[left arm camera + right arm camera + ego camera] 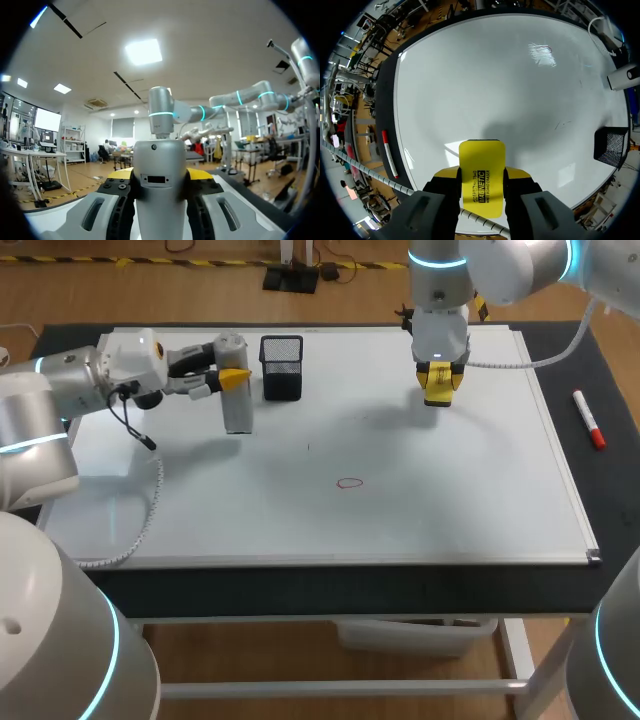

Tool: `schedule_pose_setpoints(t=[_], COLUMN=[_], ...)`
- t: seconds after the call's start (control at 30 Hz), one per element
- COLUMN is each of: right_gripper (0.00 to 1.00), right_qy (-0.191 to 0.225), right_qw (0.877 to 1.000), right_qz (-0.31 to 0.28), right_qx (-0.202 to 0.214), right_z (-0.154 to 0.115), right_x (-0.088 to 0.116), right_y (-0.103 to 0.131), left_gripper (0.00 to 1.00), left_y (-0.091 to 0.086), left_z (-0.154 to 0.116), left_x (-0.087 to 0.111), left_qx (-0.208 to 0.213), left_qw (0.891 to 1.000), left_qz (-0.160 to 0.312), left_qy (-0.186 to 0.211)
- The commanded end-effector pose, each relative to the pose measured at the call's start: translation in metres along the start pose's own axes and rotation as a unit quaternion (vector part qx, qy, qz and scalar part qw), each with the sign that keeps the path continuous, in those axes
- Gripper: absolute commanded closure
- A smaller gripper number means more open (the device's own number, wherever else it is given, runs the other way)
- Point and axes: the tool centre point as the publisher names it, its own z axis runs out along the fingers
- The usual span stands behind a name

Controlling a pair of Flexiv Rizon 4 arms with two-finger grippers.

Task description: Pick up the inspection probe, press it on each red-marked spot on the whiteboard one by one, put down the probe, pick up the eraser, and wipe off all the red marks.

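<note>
The left end effector (pixel 160 176) is clamped on the grey cylindrical inspection probe (pixel 237 405), one yellow tip on either side of the upper body. The probe hangs upright over the far left part of the white rectangular whiteboard (pixel 450 500). Whether its lower end touches the board cannot be told. Just beside it stands a black mesh pen holder (pixel 281 367).

The right end effector (pixel 481 182) is closed on the flat yellow block eraser (pixel 481 165), gripped by its two long edges and held above the far right part of the board.

One small red oval mark (pixel 349 483) shows near the middle of the board, well apart from both tools. A red marker pen (pixel 588 420) lies on the dark table (pixel 300 585), off the board's right edge.

The probe looks rigid with a smooth casing that could slip, so a firm hold high on the body with a straight downward press seems right. The eraser is likely light and stiff, and the edge grip suits flat wiping.
</note>
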Motion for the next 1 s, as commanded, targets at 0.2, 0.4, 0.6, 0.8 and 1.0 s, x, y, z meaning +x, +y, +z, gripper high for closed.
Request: schedule_pose_setpoints(t=[0.2,0.4,0.6,0.8,1.0], right_gripper=[1.0,1.0,1.0,1.0,1.0], right_qy=[0.001,0.001,0.001,0.001,-0.001], right_qw=[1.0,1.0,1.0,1.0,1.0], right_qz=[-0.001,-0.001,-0.001,-0.001,-0.008], right_qx=[0.0,0.0,0.0,0.0,0.017], right_z=[-0.001,-0.001,-0.001,-0.001,-0.017], right_x=[0.001,0.001,0.001,0.001,-0.002], right_y=[-0.001,-0.001,-0.001,-0.001,0.018], left_gripper=[1.0,1.0,1.0,1.0,1.0], left_y=[-0.001,-0.002,-0.007,-0.007,-0.007], left_z=[-0.021,-0.029,-0.036,-0.036,-0.036], left_x=[-0.014,-0.02,-0.022,-0.022,-0.022], left_qx=[-0.001,0.002,0.013,0.013,0.013], left_qw=[0.999,0.999,0.998,0.998,0.998], left_qz=[0.003,0.005,0.007,0.007,0.007], left_qy=[-0.036,-0.048,-0.057,-0.057,-0.057])
